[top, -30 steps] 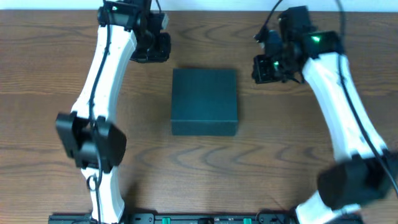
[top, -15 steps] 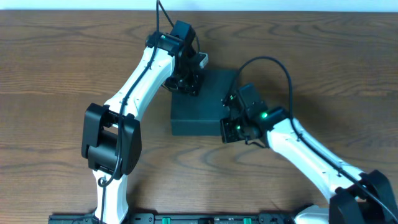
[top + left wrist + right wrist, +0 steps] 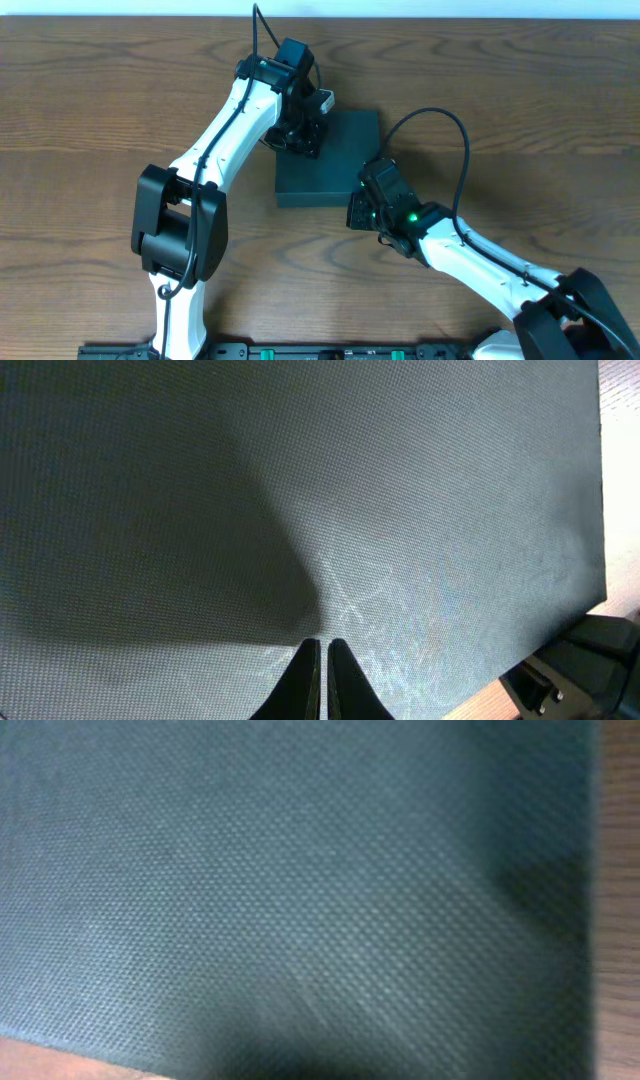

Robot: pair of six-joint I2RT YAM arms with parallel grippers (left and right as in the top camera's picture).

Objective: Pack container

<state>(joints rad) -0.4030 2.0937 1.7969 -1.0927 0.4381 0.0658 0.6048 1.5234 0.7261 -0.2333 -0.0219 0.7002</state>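
The container (image 3: 338, 160) is a dark charcoal square box lying closed in the middle of the wooden table. My left gripper (image 3: 303, 138) is over the box's back left corner. In the left wrist view its fingers (image 3: 322, 648) are shut and empty, right at the textured lid (image 3: 300, 480). My right gripper (image 3: 362, 210) is at the box's front right corner. The right wrist view is filled by the box's surface (image 3: 300, 870), and no fingers show there.
The brown wooden table (image 3: 100, 120) surrounds the box. A strip of it shows at the right edge of the right wrist view (image 3: 615, 920). A black part of the right arm (image 3: 590, 660) shows at the lower right of the left wrist view.
Both arms came from the sides onto the box. In the last half second the right gripper slid a little toward the front along the box's right corner; the left arm stayed put.
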